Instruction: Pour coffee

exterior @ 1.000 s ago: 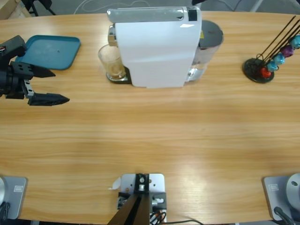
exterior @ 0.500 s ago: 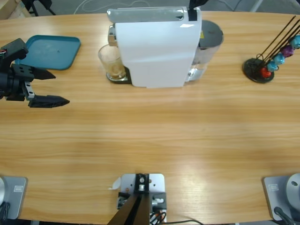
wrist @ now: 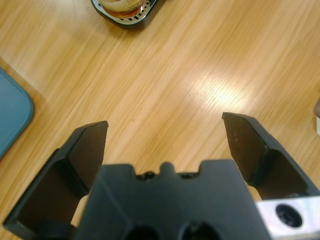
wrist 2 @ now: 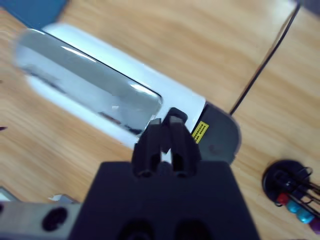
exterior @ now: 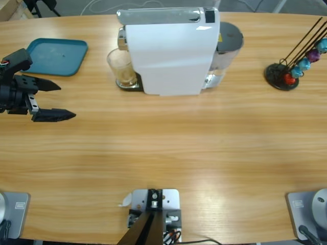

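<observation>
Low, left gripper [exterior: 57, 101] angled down — jaws spread wide.

high: top-down | wrists: angled down | shared: coffee machine [exterior: 171, 51], table [exterior: 204, 148]

- The glass [exterior: 121, 67] stands partly behind the white coffee machine [exterior: 168, 51], so one side of it is hidden.
- In the left wrist view the top edge cuts off the glass [wrist: 121, 5]; only its bottom with the coffee [wrist: 120, 6] shows.
- The blue tray [wrist: 11, 117] is cut off at the left edge there.
- The left gripper [exterior: 51, 100] shows, but its arm runs off the edge.
- The machine's silver top [wrist 2: 85, 85] is blurred.
- The capsules [exterior: 304, 64] on the rack [exterior: 282, 75] are too small to see well.
</observation>
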